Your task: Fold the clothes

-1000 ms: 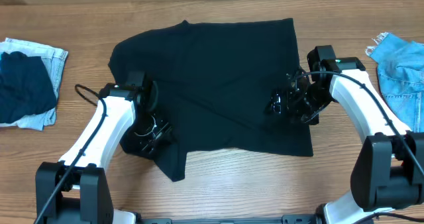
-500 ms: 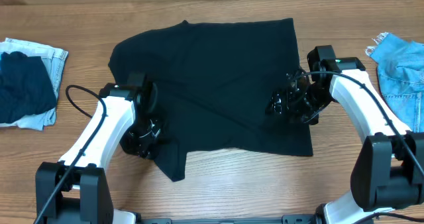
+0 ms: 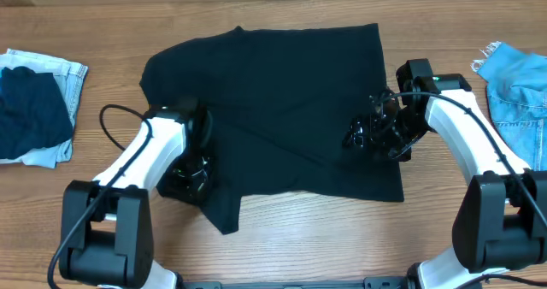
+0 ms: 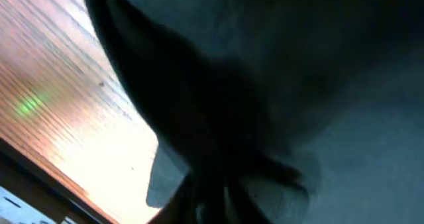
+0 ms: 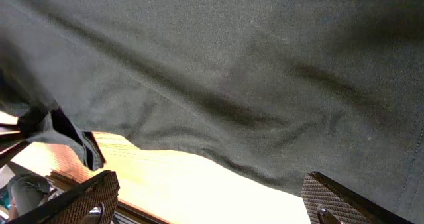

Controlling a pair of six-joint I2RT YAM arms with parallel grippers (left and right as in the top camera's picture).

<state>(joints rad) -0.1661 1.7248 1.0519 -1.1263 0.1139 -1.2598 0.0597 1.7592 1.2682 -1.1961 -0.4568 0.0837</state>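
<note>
Leftmost, a folded pile (image 3: pixel 34 105) of pale denim and dark navy cloth sits at the edge of the wooden tabletop (image 3: pixel 308 229), well apart from everything else. Next comes the left end effector (image 3: pixel 192 173), down on the near-left corner of the black garment (image 3: pixel 282 92). In the left wrist view the dark cloth puckers into one tight gather at the bottom centre, where the left end effector (image 4: pixel 209 197) is closed on it, though the fingers themselves are hardly visible under the fabric. Bare wood shows beside that gather.

The black garment lies spread across the middle of the tabletop, mostly flat, with a narrow flap trailing off its near-left corner toward the front edge.

Farther right, the right end effector (image 3: pixel 369 137) rests over the garment's right side, near the near-right corner. Its wrist view shows the two textured fingers (image 5: pixel 86 197) set wide apart, with creased dark fabric filling the frame above them and a strip of tabletop between.

At the far right, a crumpled blue denim piece (image 3: pixel 517 88) lies apart from the black garment.
</note>
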